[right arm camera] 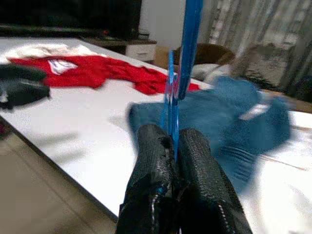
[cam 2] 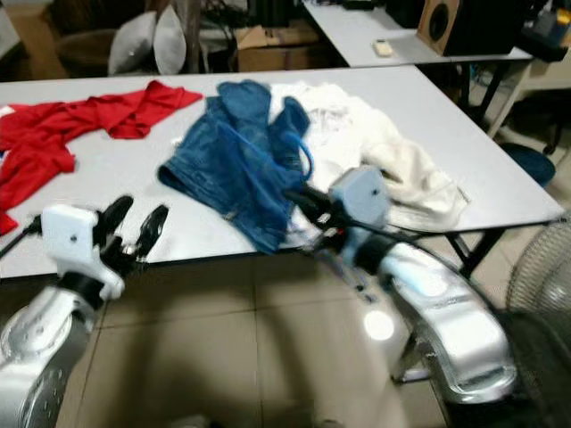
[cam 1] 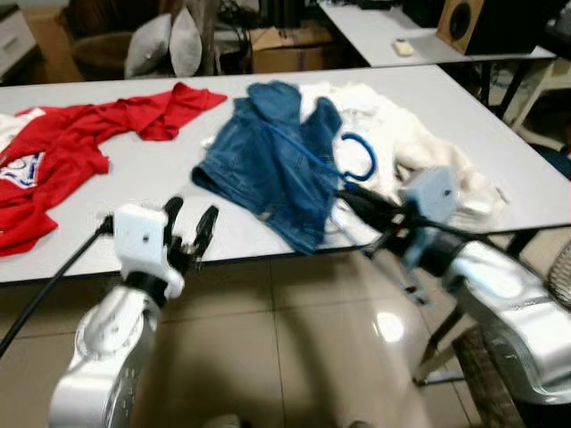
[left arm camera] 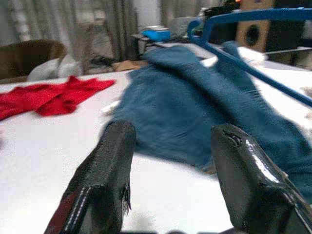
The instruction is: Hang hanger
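A blue plastic hanger (cam 1: 361, 157) is held up above a blue denim garment (cam 1: 268, 165) in the middle of the white table (cam 1: 161, 192), its hook curling over the white cloth beside it. My right gripper (cam 1: 350, 193) reaches over the table's front edge and is shut on the hanger's thin bar (right arm camera: 171, 122); the fingers (right arm camera: 153, 161) pinch it tight. My left gripper (cam 1: 189, 234) hovers open at the table's front edge, left of the denim, holding nothing. In the left wrist view the hanger (left arm camera: 243, 63) rises above the denim (left arm camera: 195, 112).
A red garment (cam 1: 71, 152) sprawls on the table's left part and a white garment (cam 1: 410, 152) on its right. Behind stand a second table with a speaker (cam 1: 464, 22), a cardboard box (cam 1: 285, 49) and cushions (cam 1: 165, 45). A fan (cam 2: 544, 285) stands at right.
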You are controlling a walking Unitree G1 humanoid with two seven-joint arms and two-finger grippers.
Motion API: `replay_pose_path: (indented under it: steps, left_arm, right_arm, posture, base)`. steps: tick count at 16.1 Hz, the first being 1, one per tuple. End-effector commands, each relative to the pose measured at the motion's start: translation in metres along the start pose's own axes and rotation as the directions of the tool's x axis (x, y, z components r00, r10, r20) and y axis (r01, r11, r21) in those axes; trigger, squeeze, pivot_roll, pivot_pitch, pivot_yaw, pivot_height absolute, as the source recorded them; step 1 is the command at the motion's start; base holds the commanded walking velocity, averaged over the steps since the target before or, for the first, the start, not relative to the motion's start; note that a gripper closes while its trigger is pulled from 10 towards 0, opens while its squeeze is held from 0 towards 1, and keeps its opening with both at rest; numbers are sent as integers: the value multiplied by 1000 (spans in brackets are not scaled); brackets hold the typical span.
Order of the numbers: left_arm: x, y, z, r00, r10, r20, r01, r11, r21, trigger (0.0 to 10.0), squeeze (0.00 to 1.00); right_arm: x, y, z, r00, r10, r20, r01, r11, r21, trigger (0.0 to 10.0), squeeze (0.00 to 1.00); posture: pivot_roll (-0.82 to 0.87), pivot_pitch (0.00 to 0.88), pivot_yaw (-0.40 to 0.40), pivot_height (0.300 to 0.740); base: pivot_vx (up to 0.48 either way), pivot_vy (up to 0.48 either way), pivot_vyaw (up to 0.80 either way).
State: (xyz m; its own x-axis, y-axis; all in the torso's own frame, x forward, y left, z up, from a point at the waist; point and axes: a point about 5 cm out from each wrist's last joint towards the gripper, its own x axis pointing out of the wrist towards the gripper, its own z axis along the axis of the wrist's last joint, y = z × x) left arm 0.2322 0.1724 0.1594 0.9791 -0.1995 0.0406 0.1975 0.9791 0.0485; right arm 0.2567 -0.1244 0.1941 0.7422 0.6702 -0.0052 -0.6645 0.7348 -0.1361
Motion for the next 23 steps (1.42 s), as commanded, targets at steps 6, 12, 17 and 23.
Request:
replay_pose_path:
  steps: [6,12,17,23]
  left_arm:
    - [5,4,-14,998,37,-47,-37,999,-10,10000,0]
    - [7,2,-15,998,43,-52,-44,999,-9,10000,0]
    - [7,2,-10,998,55,-37,-53,997,56,10000,0]
    - [20,6,35,982,-155,112,149,987,58,10000,1000]
  right_arm:
    - [-16,-2,-32,983,-167,-81,173,982,75,10000,0]
    - [-13,0,-37,984,-151,-95,157,986,63,10000,0]
    - [-1,2,-31,995,-47,-86,49,999,20,10000,0]
    - [17,-24,-10,957,250,-146,-272,948,-163,10000,0]
  posture:
    - [-72,0,58,740]
    - [-71,27,34,740]
    - [-60,27,26,740]
    - [-51,20,45,740]
  base:
    - [0,383,0]
    - [0,375,0]
    - [0,-351,0]
    - [0,-45,0]
